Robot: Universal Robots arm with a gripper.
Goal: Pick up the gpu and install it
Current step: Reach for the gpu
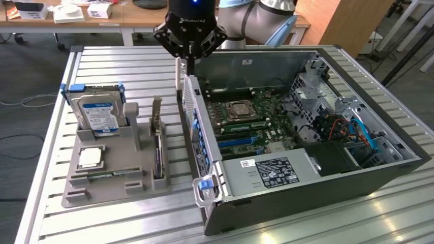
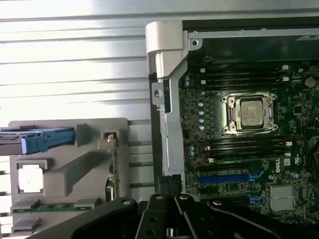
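The black gripper (image 1: 190, 62) hangs with its fingers pressed together and nothing between them. It sits over the far end of the open black computer case (image 1: 305, 206), above the case's long grey side wall (image 1: 203, 132). In the wrist view the closed gripper (image 2: 169, 185) is right above that wall.

The gpu (image 1: 157, 145), a thin flat black circuit card with a silvery metal bracket at one end, is not in the gripper. It stands on its long edge in a slot of the grey plastic holder (image 1: 101, 192). The holder is below the gripper and off towards the exterior view's left, just beside the case. The gpu's long axis runs roughly parallel to the case's side wall, from the end near the gripper out towards the exterior camera. The bracket end is the one closer to the gripper and stands upright. The wrist view shows the gpu (image 2: 113, 169) edge-on as a narrow strip.

Farther from the gripper, the same holder carries a silver hard drive with a blue label (image 1: 98, 116), standing upright.

To the gripper's other side, inside the case, lies the green motherboard (image 1: 268, 109) with a blue expansion slot (image 2: 224, 178). Case and holder both rest on the ribbed metal surface (image 1: 101, 66).
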